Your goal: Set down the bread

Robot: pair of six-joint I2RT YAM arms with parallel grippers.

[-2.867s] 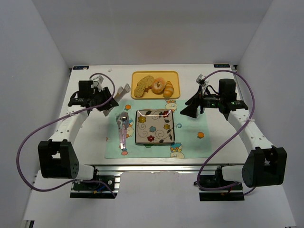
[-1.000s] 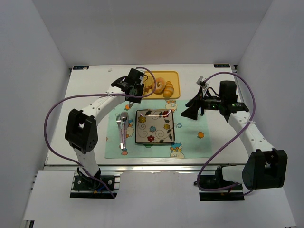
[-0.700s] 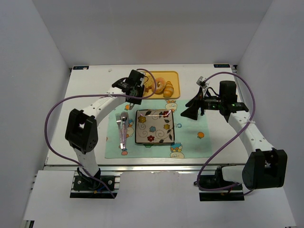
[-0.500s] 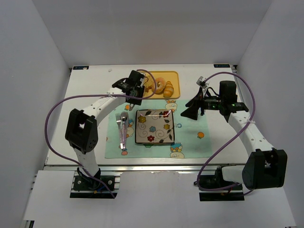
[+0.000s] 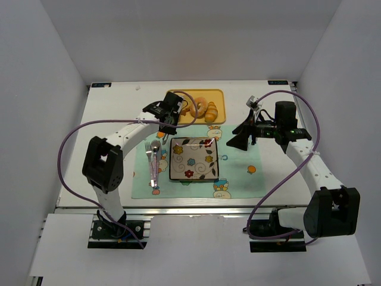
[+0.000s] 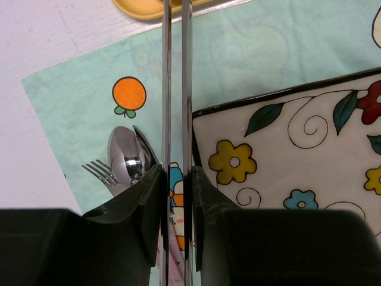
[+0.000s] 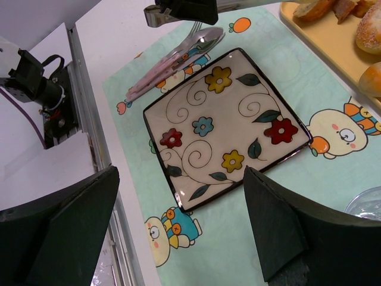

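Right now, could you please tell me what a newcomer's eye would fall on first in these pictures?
The square flowered plate stands out mid-table on the mint placemat. Behind it, a yellow tray holds bread. The left pincer grips metal tongs by the tray's near left corner.

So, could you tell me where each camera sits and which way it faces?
Top: above and behind both arms, which show whole, looking down on the table.
Left wrist: above the mat, looking down toward the tray; its fingers run up the middle.
Right wrist: right of the plate, facing left across it; its fingers frame the bottom.
Shared: all three show the plate, spoon and fork.
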